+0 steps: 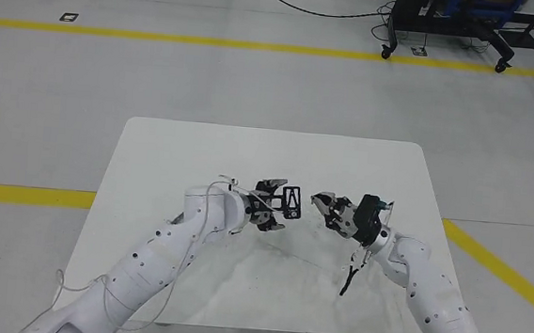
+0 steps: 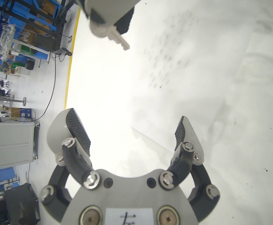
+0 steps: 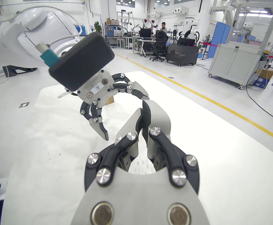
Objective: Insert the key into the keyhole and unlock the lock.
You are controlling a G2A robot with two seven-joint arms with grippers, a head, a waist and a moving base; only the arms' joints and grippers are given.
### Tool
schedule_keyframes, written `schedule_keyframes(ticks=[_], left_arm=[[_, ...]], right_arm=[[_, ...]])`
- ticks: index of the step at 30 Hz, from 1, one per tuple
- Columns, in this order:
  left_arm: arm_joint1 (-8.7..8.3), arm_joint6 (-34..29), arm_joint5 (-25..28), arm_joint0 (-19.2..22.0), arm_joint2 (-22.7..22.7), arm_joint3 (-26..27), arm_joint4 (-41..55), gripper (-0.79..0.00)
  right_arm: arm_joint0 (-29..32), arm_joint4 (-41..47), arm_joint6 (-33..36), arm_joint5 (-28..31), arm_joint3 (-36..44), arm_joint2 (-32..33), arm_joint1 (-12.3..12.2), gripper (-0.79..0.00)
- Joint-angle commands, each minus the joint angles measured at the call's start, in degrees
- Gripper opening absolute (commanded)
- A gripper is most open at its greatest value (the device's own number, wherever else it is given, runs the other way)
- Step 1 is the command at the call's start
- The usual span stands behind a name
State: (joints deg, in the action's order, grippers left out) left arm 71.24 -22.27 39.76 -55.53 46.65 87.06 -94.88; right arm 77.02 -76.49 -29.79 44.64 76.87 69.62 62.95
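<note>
1. Your right gripper (image 3: 143, 107) has its fingers pressed together on the key (image 2: 119, 41). The pale toothed blade sticks out past the fingertips, held in the air above the table (image 1: 361, 165).
2. Your left gripper (image 2: 127, 115) is spread wide, with nothing between its ribbed pads (image 2: 77, 127). It sits just beside the right gripper, tip facing tip, without touching it.
3. The hold on the key looks shallow to me. Any sideways push at the keyhole could swivel the blade between the fingers or squeeze it out.
4. A dropped key would likely land flat on the table. A thin, flat piece like that is awkward to pick up with these broad fingertips.
5. The two grippers are close. If you bring either one forward carelessly, the fingertips may knock together and jolt the key off line.
6. With the left gripper empty, nothing of yours steadies the lock. If you turn the key in an unheld lock, expect the body to twist with it rather than open.
7. Line the blade up with the slot before you press. A tilted entry may jam or bend the blade.
</note>
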Motion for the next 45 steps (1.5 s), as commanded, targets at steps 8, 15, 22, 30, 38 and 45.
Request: schedule_keyframes(ticks=[8, 15, 22, 30, 38, 45], left_arm=[[-2.09, 2.48, -4.56, -2.26, 12.53, 12.11, 1.36, 0.000], [-3.45, 2.35, -7.92, -6.52, 20.23, 17.81, -1.09, 0.000], [-2.99, 4.40, -13.50, -8.26, 21.62, 16.51, 6.21, 0.000], [-2.15, 0.80, -22.91, -12.10, 30.58, 12.56, 39.53, 0.000], [-1.83, 2.09, -21.93, -12.85, 29.47, 12.64, 44.55, 0.000], [-0.67, 8.94, -12.63, -12.15, 25.49, 2.23, 61.59, 0.000]], right_arm=[[0.98, 0.63, 0.49, 1.58, 1.66, 0.89, -0.31, -0.785], [0.98, 0.63, 0.49, 1.58, 1.66, 0.89, -0.31, -0.785], [-0.76, 21.72, 6.13, -4.08, -2.14, -4.08, 2.32, -0.785], [-4.20, 37.39, 15.84, -8.91, -2.85, -6.20, 3.87, -0.785], [-4.20, 37.39, 15.84, -8.91, -2.85, -6.20, 3.87, -0.785], [-5.44, 50.40, 18.49, -10.15, -6.32, -8.54, 5.51, -0.785]])
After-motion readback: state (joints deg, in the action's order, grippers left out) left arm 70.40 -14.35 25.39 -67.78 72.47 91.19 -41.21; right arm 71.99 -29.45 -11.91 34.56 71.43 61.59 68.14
